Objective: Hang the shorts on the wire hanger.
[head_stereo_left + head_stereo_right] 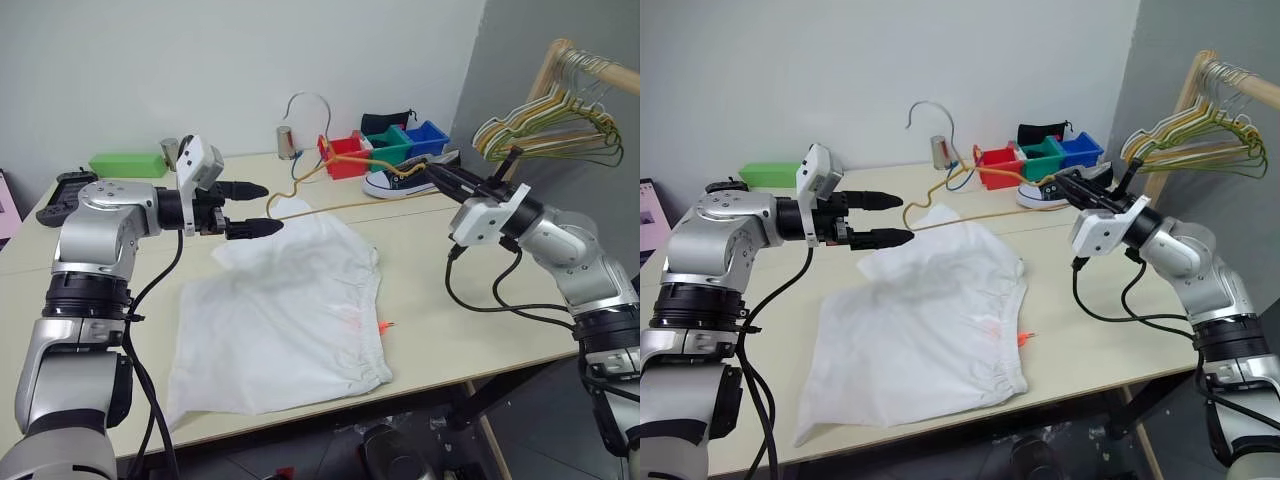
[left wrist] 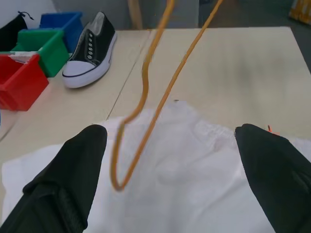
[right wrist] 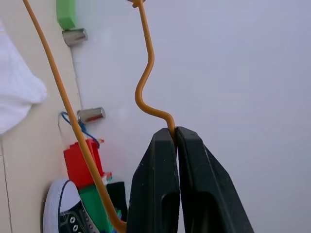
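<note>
Clearly our right gripper (image 3: 174, 133) is clamped on one end of the wire hanger (image 1: 330, 170), holding it raised over the table (image 1: 480, 300), while our left gripper (image 1: 262, 208) hovers with jaws wide apart above the shorts (image 1: 290, 310), which lie flat there. They look soft and limp (likely to sag), so we judge the gathered waistband the best hold.

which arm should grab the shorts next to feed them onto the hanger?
Left. The left hand is open and hovers right above the shorts on the table. The right hand is shut on the wire hanger, holding it up over the table.
</note>
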Robot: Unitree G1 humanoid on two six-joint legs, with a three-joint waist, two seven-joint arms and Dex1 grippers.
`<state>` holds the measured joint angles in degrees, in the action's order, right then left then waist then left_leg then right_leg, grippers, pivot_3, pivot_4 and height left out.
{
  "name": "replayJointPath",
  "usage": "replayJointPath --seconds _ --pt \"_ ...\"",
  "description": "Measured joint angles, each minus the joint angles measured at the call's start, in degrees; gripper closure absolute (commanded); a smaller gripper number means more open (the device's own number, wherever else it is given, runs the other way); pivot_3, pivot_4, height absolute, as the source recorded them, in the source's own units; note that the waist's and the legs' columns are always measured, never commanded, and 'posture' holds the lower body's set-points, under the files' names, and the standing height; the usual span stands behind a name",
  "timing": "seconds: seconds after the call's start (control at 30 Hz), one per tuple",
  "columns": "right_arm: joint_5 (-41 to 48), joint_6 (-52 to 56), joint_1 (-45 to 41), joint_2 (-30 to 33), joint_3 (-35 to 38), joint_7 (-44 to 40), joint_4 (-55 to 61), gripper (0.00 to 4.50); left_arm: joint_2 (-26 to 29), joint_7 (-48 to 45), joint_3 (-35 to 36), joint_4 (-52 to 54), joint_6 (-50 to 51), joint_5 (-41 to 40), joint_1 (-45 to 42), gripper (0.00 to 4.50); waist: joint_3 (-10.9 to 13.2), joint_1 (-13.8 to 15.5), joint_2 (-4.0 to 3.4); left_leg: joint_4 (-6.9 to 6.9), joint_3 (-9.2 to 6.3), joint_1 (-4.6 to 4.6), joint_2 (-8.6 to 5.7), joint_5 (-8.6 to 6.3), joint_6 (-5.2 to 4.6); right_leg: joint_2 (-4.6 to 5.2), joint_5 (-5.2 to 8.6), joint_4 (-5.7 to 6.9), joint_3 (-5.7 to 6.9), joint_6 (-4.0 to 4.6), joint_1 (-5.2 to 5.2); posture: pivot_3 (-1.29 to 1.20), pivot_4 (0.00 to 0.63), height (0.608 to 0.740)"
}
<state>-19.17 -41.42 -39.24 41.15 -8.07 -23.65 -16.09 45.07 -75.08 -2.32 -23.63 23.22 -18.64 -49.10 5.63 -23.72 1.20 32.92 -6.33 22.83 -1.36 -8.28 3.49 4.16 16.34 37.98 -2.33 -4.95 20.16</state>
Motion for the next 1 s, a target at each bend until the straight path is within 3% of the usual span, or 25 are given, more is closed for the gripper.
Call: replayJointPath --seconds 0.3,0.53,0.63,1.0 --pt "0.02 -0.96 -2.25 -1.97 -0.08 -0.02 0.2 4.49 0.82 -6.66 -4.86 -0.99 -5.82 5.01 0.14 0.0 0.0 -0.11 -0.01 0.0 0.0 -0.08 0.01 0.0 -0.01 -0.01 0.0 0.11 -0.03 0.0 -0.01 -0.33 0.026 0.74" --pt "-0.03 -2.31 -2.99 -2.52 -0.07 0.06 1.77 4.49 0.1 -6.63 -5.25 -2.57 -8.58 7.03 0.35 0.0 0.0 0.02 -0.01 0.01 -0.03 -0.05 0.0 0.01 -0.01 -0.01 0.0 0.09 -0.02 0.0 -0.02 -0.34 0.029 0.74" --pt "-0.38 -3.01 -2.99 -2.53 -0.07 0.22 1.77 4.5 -0.3 -6.84 -5.25 -2.47 -7.93 7.01 0.35 0.62 0.0 -0.06 -0.01 0.01 -0.03 -0.06 0.01 0.01 -0.01 -0.02 0.0 0.1 -0.01 0.01 -0.01 -0.34 0.033 0.74" --pt "-2.04 -5.54 -2.3 -1.24 -0.1 0.21 -1.22 4.5 0.64 -8.2 -5.02 -4.24 -7.3 7.39 -0.64 0.62 0.0 -0.11 -0.01 0.01 -0.03 -0.09 0.02 0.01 -0.02 -0.02 0.0 0.13 -0.01 0.01 -0.03 -0.34 0.039 0.74"
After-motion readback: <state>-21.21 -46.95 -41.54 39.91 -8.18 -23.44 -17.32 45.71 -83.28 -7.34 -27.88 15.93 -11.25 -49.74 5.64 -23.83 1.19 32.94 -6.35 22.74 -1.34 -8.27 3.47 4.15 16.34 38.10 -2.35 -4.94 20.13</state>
